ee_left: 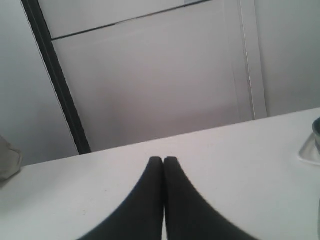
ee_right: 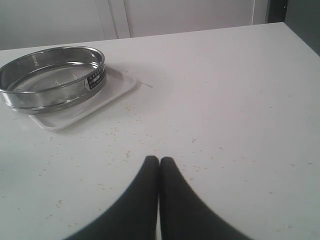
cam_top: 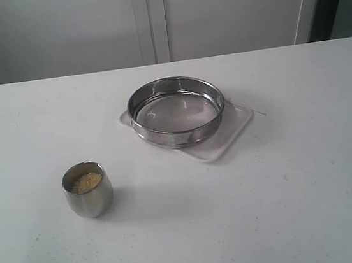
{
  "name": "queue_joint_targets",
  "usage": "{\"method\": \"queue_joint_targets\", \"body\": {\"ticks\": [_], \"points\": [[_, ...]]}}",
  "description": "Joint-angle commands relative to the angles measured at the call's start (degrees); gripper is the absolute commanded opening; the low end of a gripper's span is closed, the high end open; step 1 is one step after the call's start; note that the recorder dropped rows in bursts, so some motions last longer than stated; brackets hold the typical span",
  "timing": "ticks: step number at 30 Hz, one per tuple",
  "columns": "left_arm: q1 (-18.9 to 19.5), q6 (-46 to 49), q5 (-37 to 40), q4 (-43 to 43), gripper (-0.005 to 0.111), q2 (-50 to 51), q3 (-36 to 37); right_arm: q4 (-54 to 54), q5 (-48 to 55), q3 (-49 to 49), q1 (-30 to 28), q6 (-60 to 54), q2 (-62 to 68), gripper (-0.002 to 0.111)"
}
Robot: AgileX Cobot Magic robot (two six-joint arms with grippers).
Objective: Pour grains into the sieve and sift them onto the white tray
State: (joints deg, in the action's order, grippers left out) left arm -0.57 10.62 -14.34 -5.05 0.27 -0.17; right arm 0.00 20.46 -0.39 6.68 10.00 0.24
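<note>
The steel cup [cam_top: 88,190] holding grains [cam_top: 84,181] shows only in the exterior view.

The left gripper [ee_left: 163,160] has its two black fingers [ee_left: 145,200] pressed flat together along their inner edges, tips level and touching, with nothing between them. The right gripper [ee_right: 159,160] matches it: both dark fingers [ee_right: 177,205] closed tip to tip, curving outward toward the wrist, empty.
</note>
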Motion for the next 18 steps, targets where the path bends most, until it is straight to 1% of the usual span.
{"method": "queue_joint_targets", "body": {"ticks": [1, 7, 9, 11, 13, 14, 15, 18], "points": [[-0.1, -5.7, -5.9, -0.6, 0.000, -0.3, 0.2, -0.5, -0.8, 0.4, 0.1, 0.3, -0.2, 0.000], [-0.1, -7.7, -7.1, -0.6, 0.000, -0.3, 0.2, -0.5, -0.8, 0.4, 0.1, 0.3, -0.2, 0.000], [-0.1, -9.9, -6.9, -0.6, 0.000, -0.3, 0.2, -0.5, -0.8, 0.4, 0.1, 0.3, -0.2, 0.000], [-0.1, -12.2, -4.2, -0.6, 0.000, 0.8, 0.2, -0.5, -0.8, 0.4, 0.1, 0.3, -0.2, 0.000], [-0.1, -12.1, 3.3, -0.6, 0.000, 3.3, -0.9, -0.5, -0.8, 0.4, 0.1, 0.3, -0.2, 0.000], [-0.1, -12.1, 4.8, -0.6, 0.000, 4.5, -1.1, -0.5, -0.8, 0.4, 0.1, 0.3, -0.2, 0.000], [-0.1, -12.1, 4.8, -0.6, 0.000, 6.0, -1.2, -0.5, -0.8, 0.4, 0.1, 0.3, -0.2, 0.000], [-0.1, -12.3, -2.4, -0.6, 0.000, 9.9, -1.2, -0.5, -0.8, 0.4, 0.1, 0.3, -0.2, 0.000]]}}
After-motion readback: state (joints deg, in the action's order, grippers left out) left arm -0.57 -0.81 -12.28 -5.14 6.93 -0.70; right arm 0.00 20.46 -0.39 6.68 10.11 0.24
